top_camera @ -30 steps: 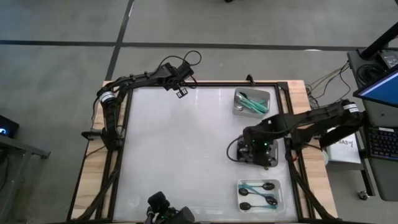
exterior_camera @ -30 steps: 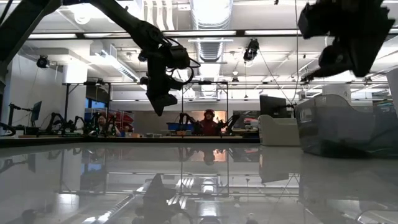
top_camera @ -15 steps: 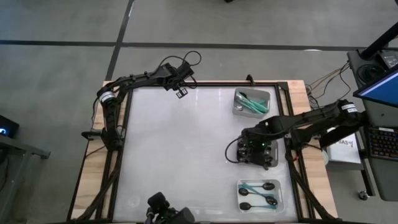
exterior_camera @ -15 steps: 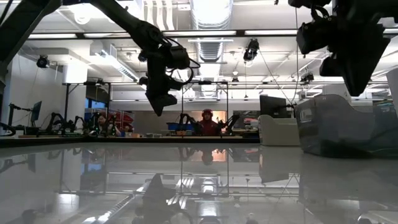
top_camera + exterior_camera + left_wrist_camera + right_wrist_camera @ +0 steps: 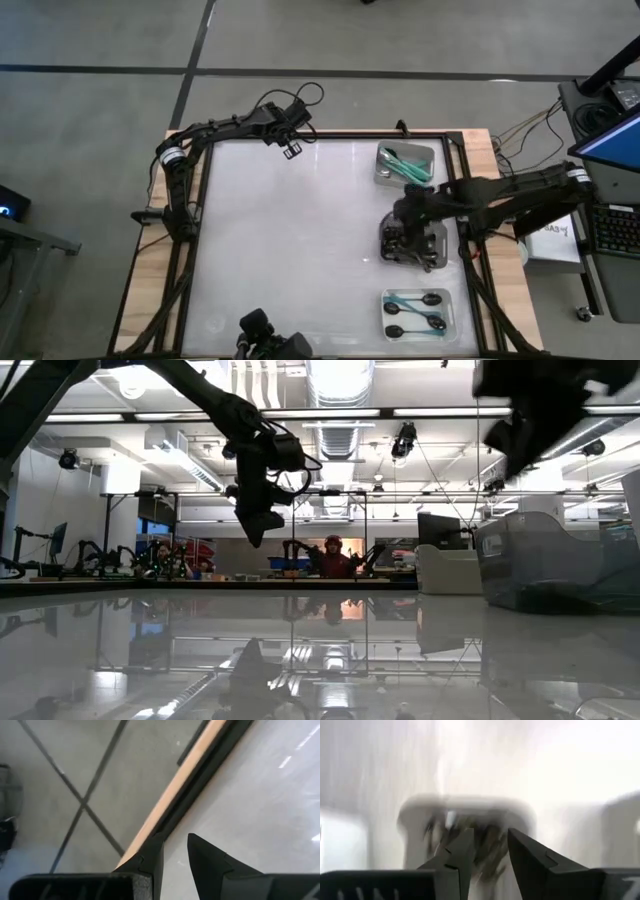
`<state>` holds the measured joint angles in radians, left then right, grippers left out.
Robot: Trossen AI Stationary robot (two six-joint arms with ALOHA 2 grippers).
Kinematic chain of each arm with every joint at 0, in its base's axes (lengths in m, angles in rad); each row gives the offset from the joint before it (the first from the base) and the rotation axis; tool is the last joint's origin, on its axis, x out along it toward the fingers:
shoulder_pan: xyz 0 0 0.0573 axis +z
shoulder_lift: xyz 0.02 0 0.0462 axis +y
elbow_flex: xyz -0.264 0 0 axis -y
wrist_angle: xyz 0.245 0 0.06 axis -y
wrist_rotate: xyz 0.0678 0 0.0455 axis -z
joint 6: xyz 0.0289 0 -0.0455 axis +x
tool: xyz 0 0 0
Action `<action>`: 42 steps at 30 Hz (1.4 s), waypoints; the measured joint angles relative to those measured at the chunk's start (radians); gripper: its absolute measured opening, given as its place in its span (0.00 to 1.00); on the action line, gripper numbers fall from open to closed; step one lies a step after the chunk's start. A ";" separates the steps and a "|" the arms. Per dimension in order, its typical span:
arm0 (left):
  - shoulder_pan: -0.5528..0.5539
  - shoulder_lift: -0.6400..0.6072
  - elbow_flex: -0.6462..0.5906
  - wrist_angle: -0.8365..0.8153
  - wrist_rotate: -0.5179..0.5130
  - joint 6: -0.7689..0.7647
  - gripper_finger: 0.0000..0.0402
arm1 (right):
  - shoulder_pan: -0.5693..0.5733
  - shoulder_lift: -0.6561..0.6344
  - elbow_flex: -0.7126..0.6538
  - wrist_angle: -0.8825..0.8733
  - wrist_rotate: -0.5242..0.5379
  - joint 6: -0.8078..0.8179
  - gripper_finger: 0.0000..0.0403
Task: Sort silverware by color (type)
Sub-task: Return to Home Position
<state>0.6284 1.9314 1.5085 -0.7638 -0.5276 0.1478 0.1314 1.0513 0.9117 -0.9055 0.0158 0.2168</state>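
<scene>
Three trays stand along the table's right side. The far tray [image 5: 428, 152] holds teal-handled spoons [image 5: 403, 164]. The near tray [image 5: 452, 300] holds black-bowled spoons with teal handles [image 5: 415, 311]. The middle tray [image 5: 441, 252] holds dark silverware [image 5: 482, 840], blurred in the right wrist view. My right gripper [image 5: 490, 851] hangs open above this middle tray [image 5: 465, 804], with nothing between its fingers. My left gripper [image 5: 175, 847] hovers open and empty above the table's far left edge [image 5: 291, 150].
The table's raised wooden and black frame [image 5: 170, 795] runs just beyond my left gripper. The wide white surface [image 5: 290, 250] left of the trays is bare. Beyond the table there is a room with benches and a seated person [image 5: 334, 556].
My right gripper has risen above the middle tray and shifted a little toward the table's far edge. The wrist view is blurred by this motion.
</scene>
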 joint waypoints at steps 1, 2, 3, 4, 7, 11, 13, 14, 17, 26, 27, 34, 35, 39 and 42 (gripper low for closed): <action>0.000 0.000 0.000 0.000 0.018 0.002 0.18 | -0.014 -0.037 -0.015 0.057 0.034 -0.035 0.28; 0.000 0.000 0.000 0.000 0.040 0.006 0.18 | -0.033 -0.078 -0.038 0.118 0.045 -0.064 0.27; 0.000 0.000 0.000 0.000 0.061 0.011 0.18 | -0.057 -0.122 -0.068 0.182 0.045 -0.089 0.27; 0.000 0.000 0.000 0.000 0.082 0.018 0.18 | -0.083 -0.166 -0.102 0.247 0.040 -0.110 0.27; 0.000 -0.014 0.000 -0.001 0.135 0.028 0.18 | -0.163 -0.296 -0.238 0.442 0.012 -0.131 0.26; -0.001 -0.055 0.000 0.001 0.216 0.033 0.18 | -0.256 -0.417 -0.429 0.650 -0.052 -0.126 0.26; -0.001 -0.082 0.000 0.000 0.261 0.038 0.18 | -0.287 -0.451 -0.504 0.719 -0.069 -0.109 0.26; -0.001 -0.098 0.000 0.000 0.282 0.039 0.18 | -0.299 -0.462 -0.535 0.748 -0.068 -0.102 0.26; -0.001 -0.156 0.000 0.003 0.372 0.048 0.18 | -0.321 -0.480 -0.606 0.814 -0.067 -0.097 0.25; 0.016 -0.472 -0.274 0.107 0.651 0.105 0.18 | -0.342 -0.481 -0.710 0.969 -0.065 -0.116 0.24; 0.017 -0.521 -0.333 0.142 0.648 0.087 0.18 | -0.342 -0.481 -0.713 0.971 -0.061 -0.122 0.24; 0.014 -0.876 -0.812 0.524 0.649 -0.059 0.18 | -0.342 -0.481 -0.705 0.971 0.028 -0.125 0.25; 0.013 -0.921 -0.872 0.589 0.648 -0.083 0.18 | -0.342 -0.481 -0.700 0.971 0.044 -0.125 0.25; 0.013 -1.075 -1.084 0.802 0.643 -0.170 0.18 | -0.342 -0.481 -0.683 0.963 0.097 -0.124 0.24; 0.013 -1.156 -1.192 0.935 0.641 -0.201 0.18 | -0.342 -0.481 -0.675 0.964 0.098 -0.131 0.23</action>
<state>0.6415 0.7750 0.3166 0.1714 0.1139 -0.0536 -0.2104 0.5707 0.2370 0.0582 0.1136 0.0858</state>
